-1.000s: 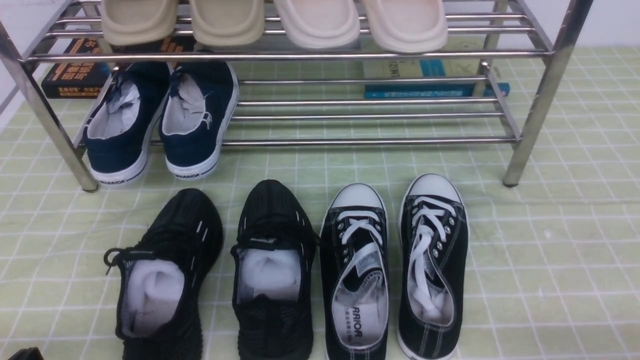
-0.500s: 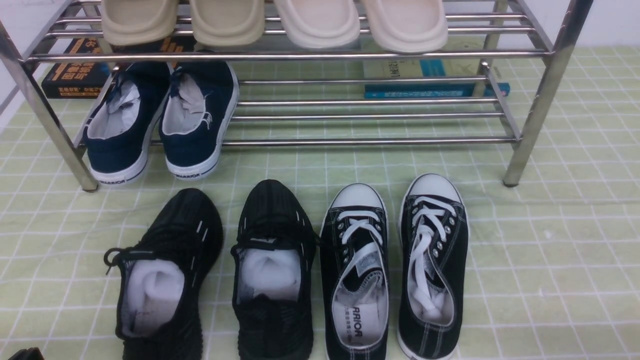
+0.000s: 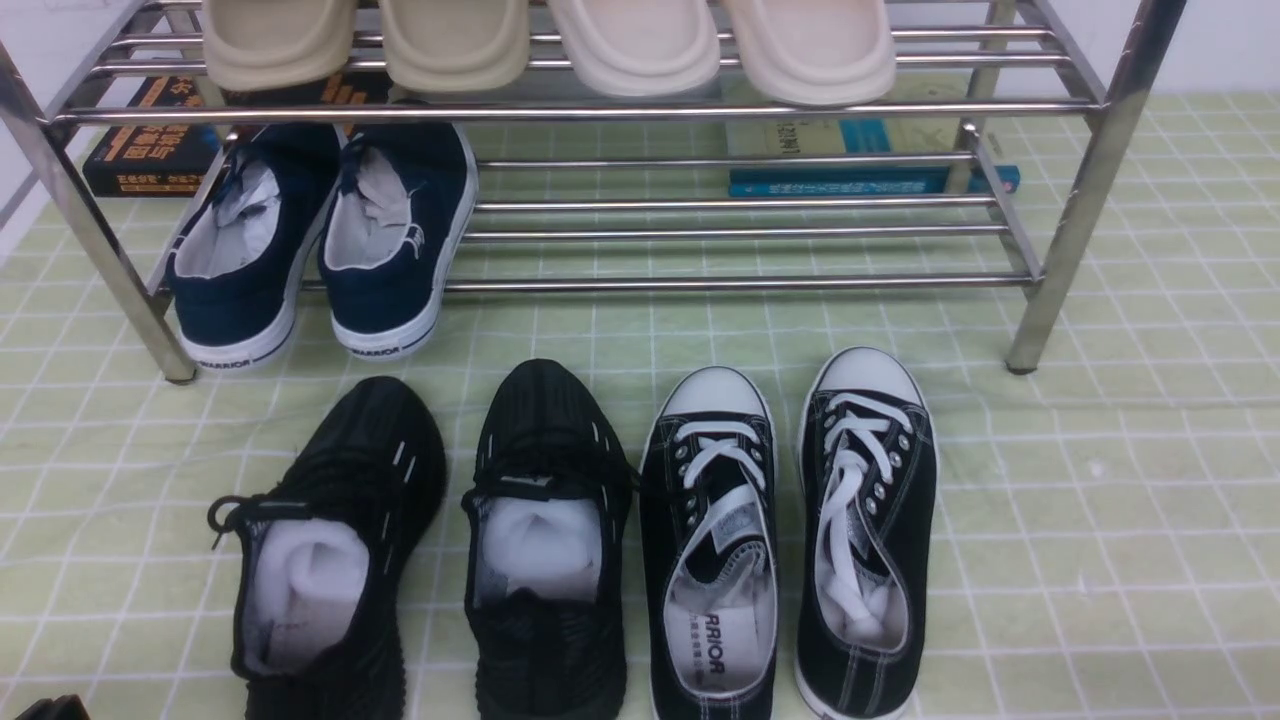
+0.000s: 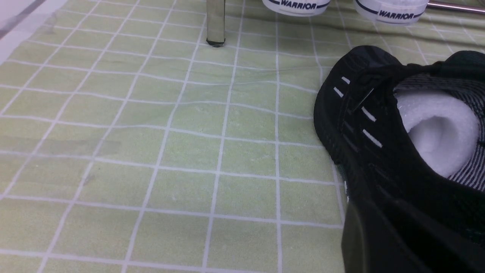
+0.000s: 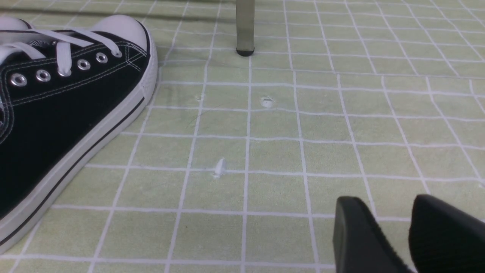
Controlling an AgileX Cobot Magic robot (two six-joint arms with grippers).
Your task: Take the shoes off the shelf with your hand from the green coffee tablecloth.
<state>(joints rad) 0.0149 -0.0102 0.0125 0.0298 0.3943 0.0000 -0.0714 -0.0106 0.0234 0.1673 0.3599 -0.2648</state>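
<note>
Black knit shoes (image 3: pixel 440 540) lie beside the left pincer (image 4: pixel 398 242), grip unclear; right pincer (image 5: pixel 394 227) spread.

Pale white wall (image 3: pixel 1230 45) behind, books (image 3: pixel 150 140) lying at the back, even indoor light

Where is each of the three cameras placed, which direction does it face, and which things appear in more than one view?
Front view: between the arms, facing the shelf; shows two shoe pairs on the tablecloth and only a dark corner of the robot's body.
Left wrist view: low over the cloth, facing the rack leg; the left gripper beside the black knit shoe.
Right wrist view: low, facing another leg; the right gripper, jaws apart and empty.
Shared: the knit shoe and the canvas sneaker also show in front.
</note>
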